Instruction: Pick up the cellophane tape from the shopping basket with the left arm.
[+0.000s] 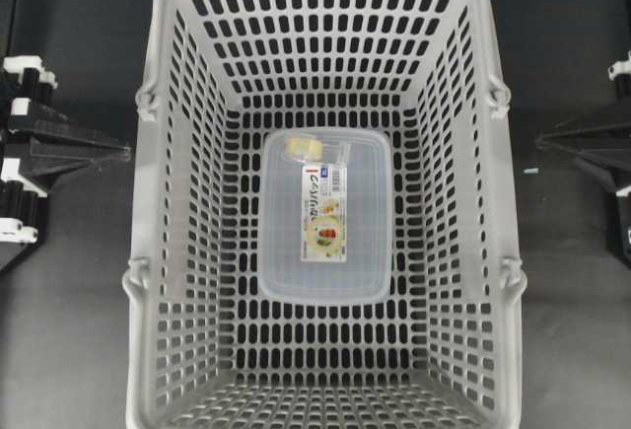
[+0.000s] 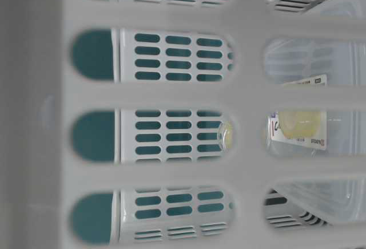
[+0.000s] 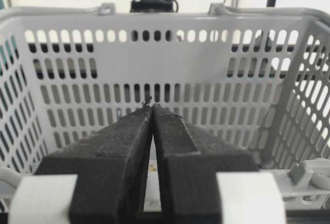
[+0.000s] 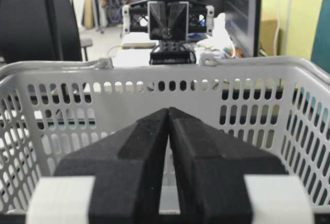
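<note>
Dark tabletop (image 1: 69, 330), shopping basket (image 1: 163, 84) centred. Cellophane tape (image 1: 307, 148) atop clear lidded container (image 1: 325, 271), on basket floor. Left gripper (image 1: 123, 153) pinched closed, empty, outside basket's left wall; tape lies rightward, down inside. Right gripper (image 1: 540, 140) likewise closed.

Black wedge-shaped left gripper (image 3: 152, 112) fingers (foam-textured), white tape bands, right gripper (image 4: 168, 113) alike
</note>
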You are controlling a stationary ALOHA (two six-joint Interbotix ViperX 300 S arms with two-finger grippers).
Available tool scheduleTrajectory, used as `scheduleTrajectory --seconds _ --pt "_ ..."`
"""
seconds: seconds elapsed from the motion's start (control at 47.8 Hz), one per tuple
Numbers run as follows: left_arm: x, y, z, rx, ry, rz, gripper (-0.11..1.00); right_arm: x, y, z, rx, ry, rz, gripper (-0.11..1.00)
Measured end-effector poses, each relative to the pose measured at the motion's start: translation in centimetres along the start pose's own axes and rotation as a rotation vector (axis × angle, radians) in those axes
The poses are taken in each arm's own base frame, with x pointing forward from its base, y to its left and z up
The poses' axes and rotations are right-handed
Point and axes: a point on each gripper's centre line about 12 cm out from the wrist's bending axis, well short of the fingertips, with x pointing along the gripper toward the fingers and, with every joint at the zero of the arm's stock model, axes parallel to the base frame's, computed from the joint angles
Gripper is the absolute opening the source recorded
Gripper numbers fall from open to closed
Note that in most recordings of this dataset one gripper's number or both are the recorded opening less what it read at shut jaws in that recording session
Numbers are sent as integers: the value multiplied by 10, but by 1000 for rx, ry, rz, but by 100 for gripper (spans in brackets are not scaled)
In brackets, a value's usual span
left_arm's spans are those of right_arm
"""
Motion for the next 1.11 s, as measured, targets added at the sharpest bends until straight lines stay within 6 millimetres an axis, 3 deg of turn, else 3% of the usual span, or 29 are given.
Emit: scheduleTrajectory --seconds 0.063,0.188,0.272,0.523,0.858,0.963,1.109 --pt "1 0 4 15 9 -4 1 0 0 0 3 2 0 1" --pt "14 -1 46 37 11 -5 0 0 0 -1 3 17 -2 1" --pt "22 0 58 40 78 -2 0 1 0 -2 5 49 -2 1" --pt "63 1 63 42 425 4 0 -1 0 -11 6 212 -2 1" --pt "133 -4 41 56 763 -14 0 -6 -1 -12 5 273 -4 2" --pt "153 -5 33 59 855 -14 0 -7 -1 -11 5 267 -5 16" --pt "175 -5 23 60 935 -14 0 -9 -1 -7 5 256 -5 54"
